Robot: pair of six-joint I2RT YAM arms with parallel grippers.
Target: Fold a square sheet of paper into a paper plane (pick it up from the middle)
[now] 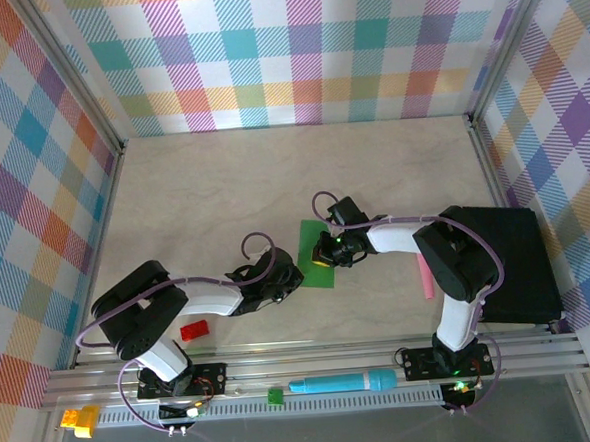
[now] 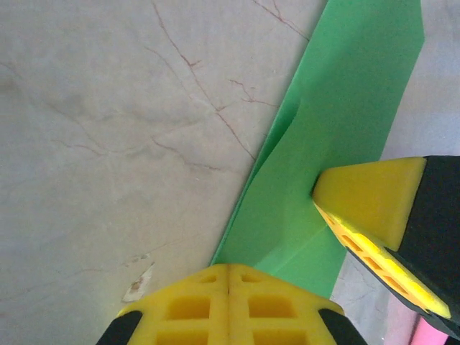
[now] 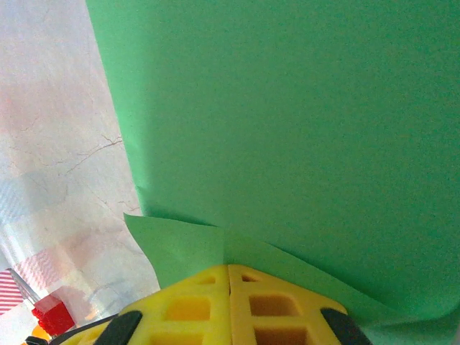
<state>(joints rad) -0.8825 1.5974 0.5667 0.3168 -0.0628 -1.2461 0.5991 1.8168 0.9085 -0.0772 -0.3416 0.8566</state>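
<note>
Top external view: the square sheet of paper (image 1: 308, 236) is laid on the surface (image 1: 223, 185), with left gripper (image 1: 287, 281) and right gripper (image 1: 326, 258) each pressed together at its near end, perhaps pinning a flap (image 3: 180, 244). The sheet could be dragged askew by uneven pressure.

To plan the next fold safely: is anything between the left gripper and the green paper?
Nothing visible is. The shut left gripper sits at the edge of the square sheet of paper, and the right gripper seems to rest on it.

Plaid walls (image 1: 315, 49) (pastel checks) enclose a beige marbled tabletop (image 1: 223, 185).
</note>
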